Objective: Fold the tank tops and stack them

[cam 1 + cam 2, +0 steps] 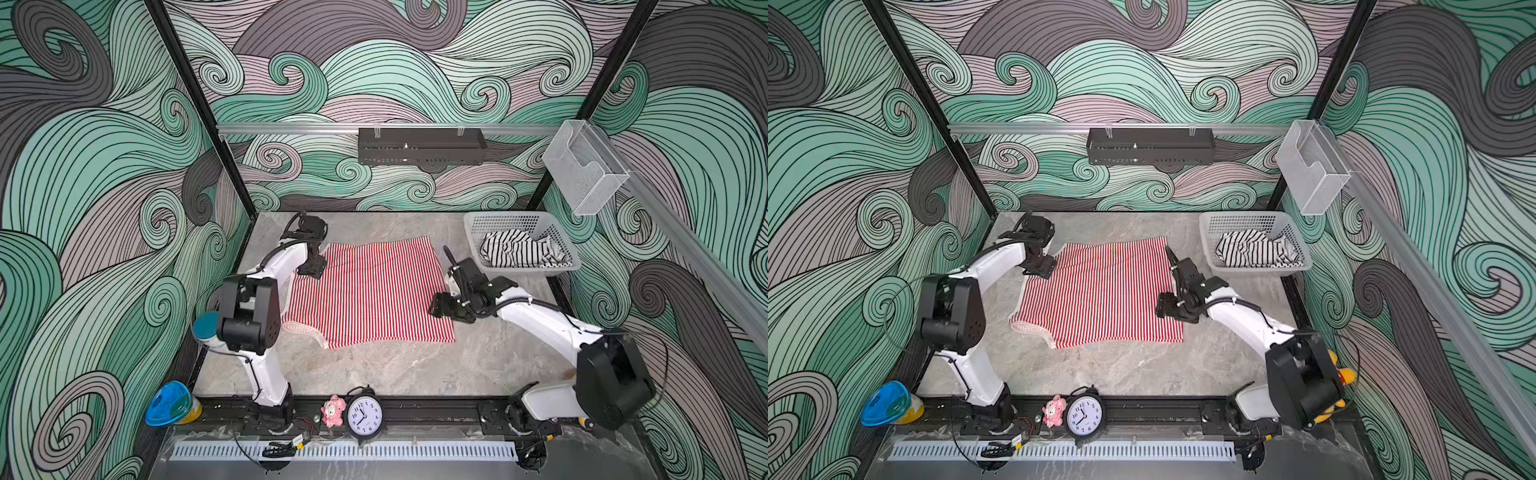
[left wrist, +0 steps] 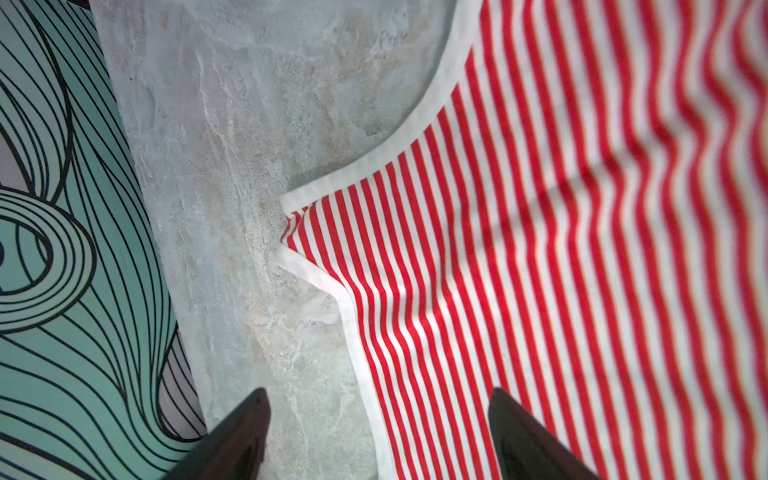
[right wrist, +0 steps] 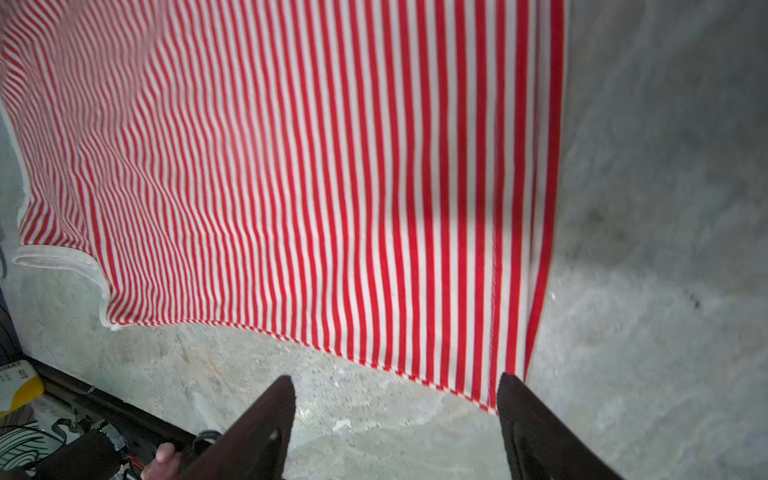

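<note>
The red-and-white striped tank top (image 1: pixel 365 291) (image 1: pixel 1100 291) lies spread flat in the middle of the table. My left gripper (image 1: pixel 311 266) (image 1: pixel 1040 266) hovers at its far-left shoulder. In the left wrist view it (image 2: pixel 378 392) is open, straddling the white-trimmed neckline edge with nothing pinched. My right gripper (image 1: pixel 440 305) (image 1: pixel 1163 305) sits at the top's right edge. It (image 3: pixel 395 378) is open above bare table, one finger by the hem corner of the red top (image 3: pixel 332 166). The black-and-white striped tank top (image 1: pixel 515 249) (image 1: pixel 1254 249) lies crumpled in the basket.
A white perforated basket (image 1: pixel 473 232) stands at the table's far right. An alarm clock (image 1: pixel 365 417), a pink toy (image 1: pixel 333 411) and a blue bowl (image 1: pixel 170 403) sit along the front rail. A black shelf (image 1: pixel 422 145) and a clear bin (image 1: pixel 582 166) hang on the walls.
</note>
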Robot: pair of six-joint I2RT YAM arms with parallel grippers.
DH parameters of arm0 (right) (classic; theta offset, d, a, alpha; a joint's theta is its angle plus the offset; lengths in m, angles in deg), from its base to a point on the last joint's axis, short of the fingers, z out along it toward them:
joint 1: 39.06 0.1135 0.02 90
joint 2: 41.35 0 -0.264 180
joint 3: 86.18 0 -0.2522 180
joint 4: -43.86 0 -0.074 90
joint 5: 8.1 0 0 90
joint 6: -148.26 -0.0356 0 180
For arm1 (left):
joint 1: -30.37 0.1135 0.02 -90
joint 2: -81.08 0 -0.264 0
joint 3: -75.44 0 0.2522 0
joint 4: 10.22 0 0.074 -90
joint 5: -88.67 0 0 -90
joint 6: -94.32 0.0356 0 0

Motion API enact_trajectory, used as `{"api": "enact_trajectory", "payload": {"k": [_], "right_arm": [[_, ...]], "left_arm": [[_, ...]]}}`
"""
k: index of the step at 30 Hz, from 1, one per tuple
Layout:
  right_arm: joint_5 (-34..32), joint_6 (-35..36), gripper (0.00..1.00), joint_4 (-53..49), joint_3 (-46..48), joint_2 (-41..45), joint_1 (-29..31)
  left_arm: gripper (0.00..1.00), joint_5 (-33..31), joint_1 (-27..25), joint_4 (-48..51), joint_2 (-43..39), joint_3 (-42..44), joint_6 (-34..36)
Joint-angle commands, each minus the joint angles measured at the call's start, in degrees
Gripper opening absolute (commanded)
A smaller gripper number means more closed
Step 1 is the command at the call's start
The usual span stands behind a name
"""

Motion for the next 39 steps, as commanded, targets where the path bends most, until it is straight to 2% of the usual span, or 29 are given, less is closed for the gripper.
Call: {"api": "enact_trajectory", "payload": {"k": [1,2,4,6,8,10,13,15,21,29,33,39], "right_arm": [[1.1,-9.2,0.75,3.2,6.8,6.6,-0.3],[1.4,-10.7,0.72,3.6,8.6,8.4,-0.3],[0.7,-13.2,0.66,3.2,11.3,11.4,-0.3],[-0.2,-15.0,0.58,2.8,12.9,13.4,-0.4],[-0.9,-16.9,0.51,2.8,14.3,14.7,-0.4],[-1.7,-18.1,0.47,2.8,15.2,15.2,-0.5],[-2.4,-19.2,0.42,3.5,16.3,14.5,-1.1],[-1.9,-20.2,0.42,5.1,17.1,13.6,-1.8],[-0.8,-24.2,0.42,11.8,20.0,11.7,-3.2],[-0.8,-24.3,0.42,12.6,19.3,7.7,-3.9],[-2.4,-23.4,0.33,9.7,18.3,7.1,-4.0],[-2.9,-23.2,0.32,9.9,18.0,7.1,-4.1]], "left_arm": [[0.71,6.7,-1.9,-0.7,-5.6,5.9,2.9],[0.61,7.0,-2.8,-1.2,-7.3,8.2,3.9],[0.30,7.4,-4.7,-1.8,-10.4,12.5,5.3],[0.16,7.3,-6.5,-2.3,-13.0,16.0,6.4],[0.10,6.5,-8.5,-2.8,-15.7,19.3,7.4],[0.09,6.5,-10.0,-3.2,-18.5,22.2,7.4],[0.10,9.8,-11.1,-2.3,-22.9,24.6,7.3],[0.13,13.0,-11.9,-1.1,-25.1,25.7,7.4],[0.13,18.6,-13.9,0.9,-30.4,28.6,8.9],[0.14,19.6,-15.8,2.8,-32.5,29.8,9.0],[0.14,19.2,-16.1,3.2,-32.8,30.0,9.0],[0.14,18.8,-16.5,3.1,-32.6,30.1,9.1]]}}
